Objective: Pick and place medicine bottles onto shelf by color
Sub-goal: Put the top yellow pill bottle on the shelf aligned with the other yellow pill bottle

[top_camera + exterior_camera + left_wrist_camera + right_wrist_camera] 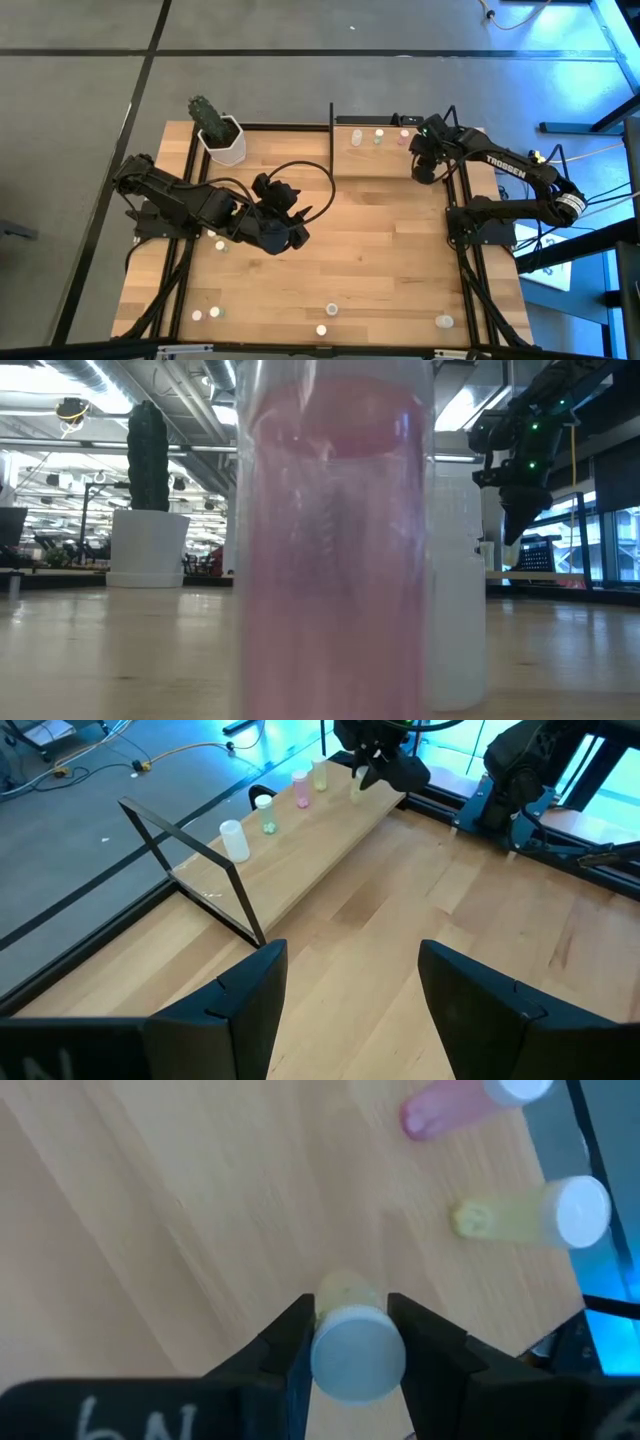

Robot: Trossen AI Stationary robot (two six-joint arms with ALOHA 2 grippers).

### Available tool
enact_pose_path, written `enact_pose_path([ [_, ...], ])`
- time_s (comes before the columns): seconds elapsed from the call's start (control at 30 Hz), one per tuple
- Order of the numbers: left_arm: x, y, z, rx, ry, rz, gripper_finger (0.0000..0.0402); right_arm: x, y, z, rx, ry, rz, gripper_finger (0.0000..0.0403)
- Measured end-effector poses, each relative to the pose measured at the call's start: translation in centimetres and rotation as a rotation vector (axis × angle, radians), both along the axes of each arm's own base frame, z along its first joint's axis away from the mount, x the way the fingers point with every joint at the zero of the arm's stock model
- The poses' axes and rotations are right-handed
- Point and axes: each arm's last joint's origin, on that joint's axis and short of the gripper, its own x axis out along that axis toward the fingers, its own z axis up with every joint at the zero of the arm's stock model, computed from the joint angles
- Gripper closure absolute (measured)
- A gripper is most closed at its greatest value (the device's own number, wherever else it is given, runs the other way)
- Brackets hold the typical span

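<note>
The shelf [390, 160] is a light-wood board in a black frame at the table's far right. It carries a white [233, 840], a green [265, 815], a pink [300, 790] and a yellow bottle [320, 775], all upright. My right gripper [424, 166] is over the shelf's right end, shut on a yellowish bottle with a white cap [357, 1352]. My left gripper [297, 228] is open and empty above the middle of the table, as its wrist view [345, 985] also shows. My right gripper pinches the yellowish bottle at its upper end, beside the white cap [345, 1295], between its two fingers [290, 1335]. The fingers point down from above. The bottle stays upright over the shelf board; I cannot tell whether its base touches the board.
A white plant pot [222, 140] stands at the far left. Loose bottles stand on the table: two left of middle [220, 245], two near left [206, 314], two near middle [331, 310] and one near right [443, 321]. A pink bottle [335, 540] fills the low view.
</note>
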Motion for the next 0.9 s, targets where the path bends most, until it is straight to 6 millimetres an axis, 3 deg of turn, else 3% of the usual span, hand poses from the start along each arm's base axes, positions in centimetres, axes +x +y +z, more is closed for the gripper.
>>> enact_pose_path([
  [0.47,0.0,0.0,0.0,0.0,0.0,0.0,0.0182,0.03,0.0,0.01,0.002,-0.002,0.017,0.0229],
  [0.9,0.0,0.0,0.0,0.001,0.001,0.0,0.0182,0.2,-0.17,0.13,-0.018,-0.02,0.017,0.0229],
])
